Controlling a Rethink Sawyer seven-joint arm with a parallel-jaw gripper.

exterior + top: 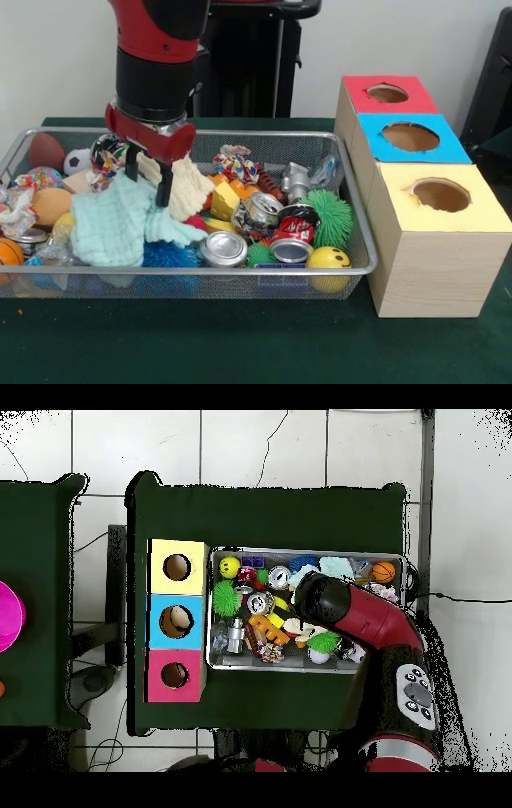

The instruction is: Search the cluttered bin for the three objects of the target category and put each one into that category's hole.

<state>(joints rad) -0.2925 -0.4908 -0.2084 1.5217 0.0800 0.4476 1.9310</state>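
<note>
The wire mesh bin [240, 272] is full of mixed clutter and fills the left of the front view. It also shows in the overhead view [404, 589]. My gripper [149, 181] hangs over the bin's left middle. Its black fingers [164, 190] are closed on a cream waffle cloth [190, 189], held up above the pile. A mint-green cloth [112, 224] drapes just in front of and below the gripper. In the overhead view the arm [350, 609] hides the gripper. Three wooden boxes stand beside the bin, with holes in a red top [360, 96], a blue top [448, 148] and a yellow top [480, 212].
In the bin lie crushed cans [224, 249], a green spiky ball [330, 216], a yellow smiley ball [328, 258], a blue spiky ball [164, 256], a yellow block [224, 200], a brown football [46, 150], a small soccer ball [77, 160] and an orange ball [8, 252].
</note>
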